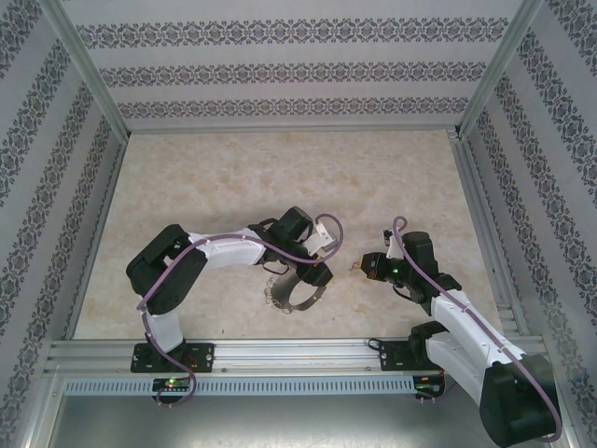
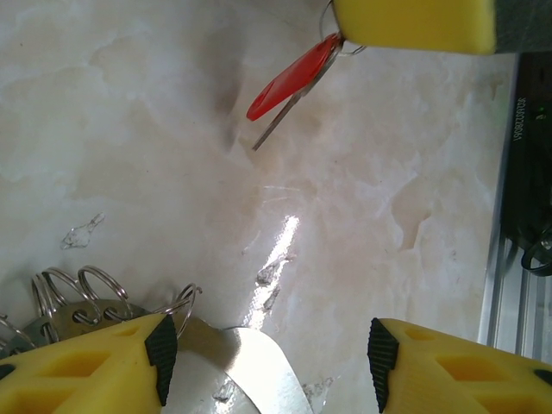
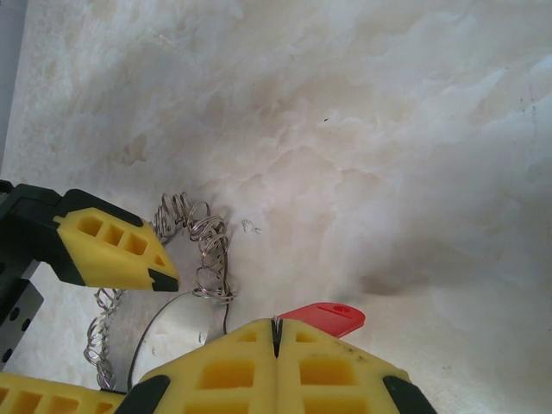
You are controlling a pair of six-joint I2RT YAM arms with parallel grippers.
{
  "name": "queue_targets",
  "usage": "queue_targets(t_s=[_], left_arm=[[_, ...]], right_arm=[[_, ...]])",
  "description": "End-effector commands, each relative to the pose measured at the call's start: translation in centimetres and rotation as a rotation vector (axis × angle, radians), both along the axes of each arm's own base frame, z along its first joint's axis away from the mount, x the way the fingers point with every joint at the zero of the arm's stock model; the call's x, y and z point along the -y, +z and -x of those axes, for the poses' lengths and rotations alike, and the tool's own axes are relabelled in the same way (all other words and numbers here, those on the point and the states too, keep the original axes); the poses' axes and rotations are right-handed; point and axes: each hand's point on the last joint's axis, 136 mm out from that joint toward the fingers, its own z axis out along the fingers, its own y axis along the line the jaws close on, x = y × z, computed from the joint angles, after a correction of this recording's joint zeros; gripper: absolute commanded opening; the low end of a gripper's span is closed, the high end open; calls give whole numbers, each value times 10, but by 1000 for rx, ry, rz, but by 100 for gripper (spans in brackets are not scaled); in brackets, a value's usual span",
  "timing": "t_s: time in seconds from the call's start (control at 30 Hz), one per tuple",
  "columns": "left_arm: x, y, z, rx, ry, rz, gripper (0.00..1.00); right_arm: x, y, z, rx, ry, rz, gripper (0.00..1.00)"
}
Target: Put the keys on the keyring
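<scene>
The keyring (image 1: 297, 297) is a grey metal hoop edged with small wire loops (image 2: 82, 293). It lies on the table below the yellow fingers of my left gripper (image 2: 272, 345), whose jaws stand wide above it. The key (image 2: 289, 78) has a red plastic head and a thin silver blade. It hangs pinched in my right gripper (image 3: 276, 326), which is shut, with the red head (image 3: 326, 317) poking out past the fingertips. The key is a short way right of the hoop (image 3: 172, 302), not touching it. From above, the two grippers (image 1: 312, 275) (image 1: 359, 266) face each other near the table's front.
Both arms work over a pale marble-patterned table (image 1: 280, 177). An aluminium rail (image 1: 280, 353) runs along the near edge. Patterned walls (image 1: 298, 70) and metal posts close in the back and sides.
</scene>
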Motion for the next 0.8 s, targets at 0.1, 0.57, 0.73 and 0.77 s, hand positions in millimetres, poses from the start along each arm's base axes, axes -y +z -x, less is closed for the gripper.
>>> queue_targets(t_s=[0.1,0.57,0.73,0.77], left_arm=[[8,-5,-1,-1,-11,10,62],[8,-9,-9,38,0,-3,62],[11,-10,-11,38,-7,-2,61],[11,-10,-10,36,-9,-2,61]], right_arm=[[1,-4,2,-4,3,2,0],[1,-3,2,-3,4,1,0],[1,-3,2,-2,3,1,0],[1,-3,2,-3,4,1,0]])
